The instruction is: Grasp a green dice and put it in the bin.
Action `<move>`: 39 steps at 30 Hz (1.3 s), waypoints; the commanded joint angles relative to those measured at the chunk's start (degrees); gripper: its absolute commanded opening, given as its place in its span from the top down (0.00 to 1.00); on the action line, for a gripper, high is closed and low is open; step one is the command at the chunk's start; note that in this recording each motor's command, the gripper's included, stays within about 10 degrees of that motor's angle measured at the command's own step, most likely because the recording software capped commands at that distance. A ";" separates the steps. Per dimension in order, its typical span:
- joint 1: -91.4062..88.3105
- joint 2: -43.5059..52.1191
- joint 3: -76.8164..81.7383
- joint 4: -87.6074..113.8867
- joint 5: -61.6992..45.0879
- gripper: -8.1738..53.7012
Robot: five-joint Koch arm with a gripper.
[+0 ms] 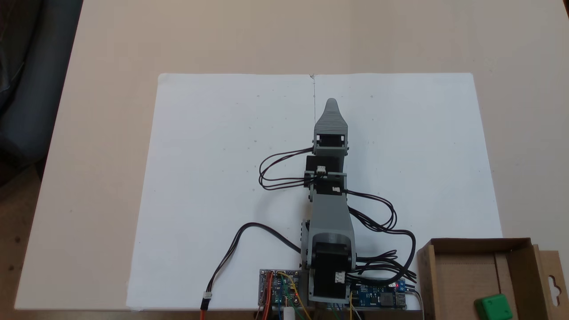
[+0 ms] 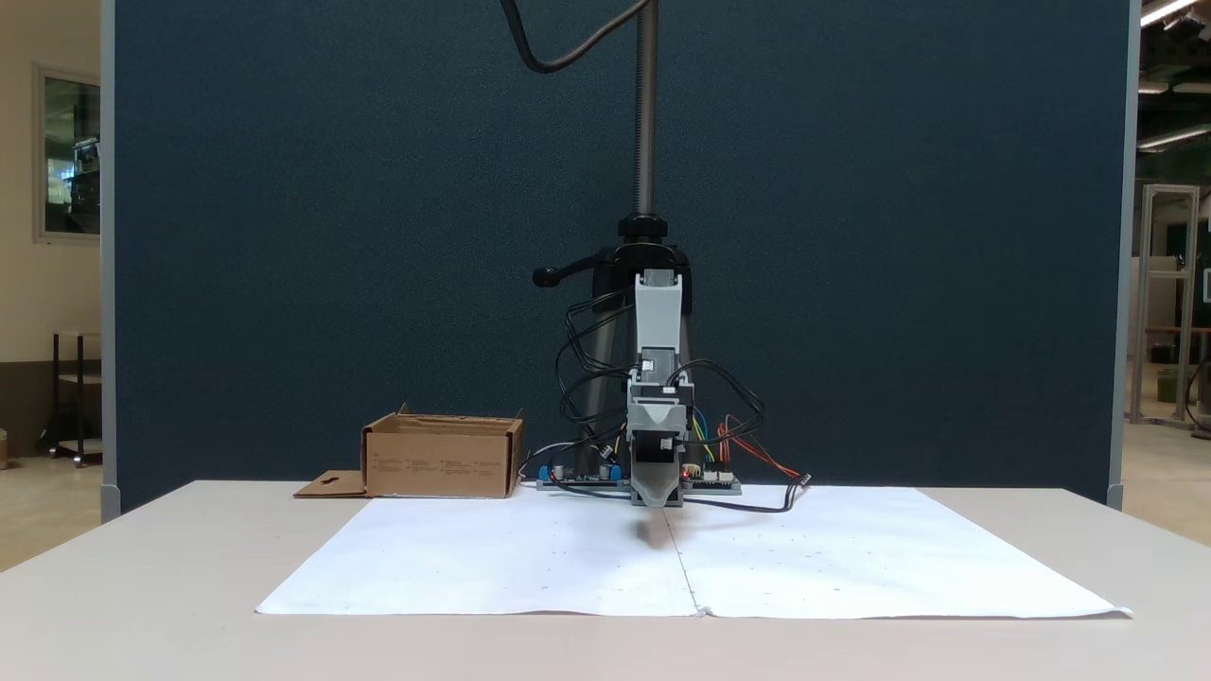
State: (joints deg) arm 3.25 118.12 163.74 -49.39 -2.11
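- One green dice lies inside the bin (near its front wall, as a fixed view shows it).
- Gripper: over the white paper, well apart from the bin; open or closed cannot be told, one tip visible.

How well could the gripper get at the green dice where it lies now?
Probably yes, but not directly. The dice lies inside the bin, beside the arm's base, while the gripper points away over the paper. It would need to swing round and come down from above, over the walls.
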 commanded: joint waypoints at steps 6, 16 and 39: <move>-0.26 5.63 8.53 -18.70 0.00 0.16; -0.53 13.62 15.82 -36.63 0.00 0.16; 0.18 16.88 15.82 -48.16 -0.09 0.16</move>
State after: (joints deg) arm 2.99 129.29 175.61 -92.02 -2.11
